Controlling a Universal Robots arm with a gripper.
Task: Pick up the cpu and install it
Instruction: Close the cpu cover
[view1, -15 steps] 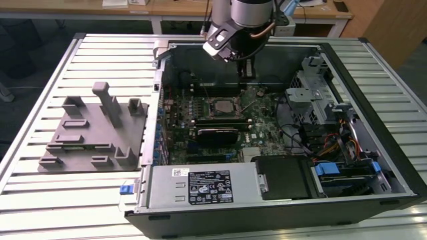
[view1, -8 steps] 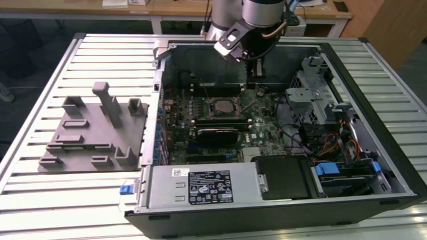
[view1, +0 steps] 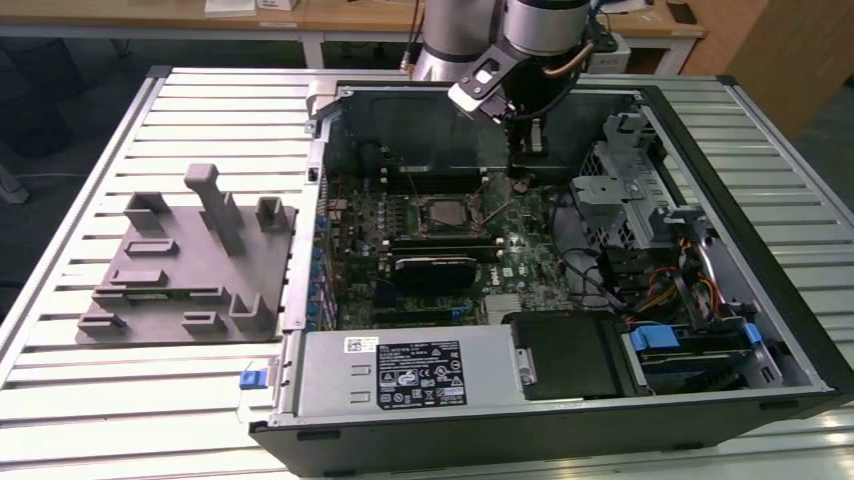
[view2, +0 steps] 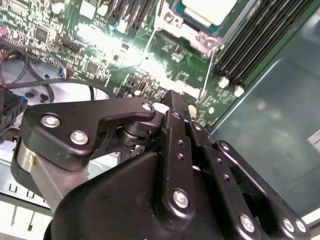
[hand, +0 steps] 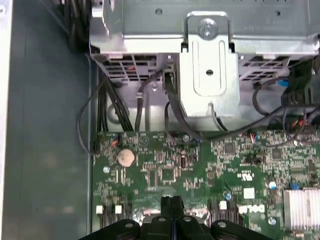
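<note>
Single arm, so no question of which was nearer. The gripper (view1: 523, 176) hung fingers-down inside the open computer case (view1: 561, 425), over the far part of the motherboard (hand: 165, 175). In both wrist views its fingers (hand: 172, 202) were pressed together with nothing between them, so it was closed and empty. The cpu (view2: 210, 10) showed in the second wrist view as a silvery plate with a thin tan-green rim, lying flat inside the socket frame, beside the dark memory slots (view2: 255, 45). It looked set into place, though whether it was latched could not be told. Key relation: in the exterior view the socket (view1: 447, 212) lay toward the exterior view's left of the fingertips and a little nearer the camera, close by but not under them. The chip was square, so it had no long axis, and its edges ran parallel to the memory slots. The grey tray (view1: 174, 300) sat on the table outside the case, well apart. As for writing, a black-and-white label (view1: 420, 375) sat on the power supply and small white print dotted the board, all of it too small to read.
</note>
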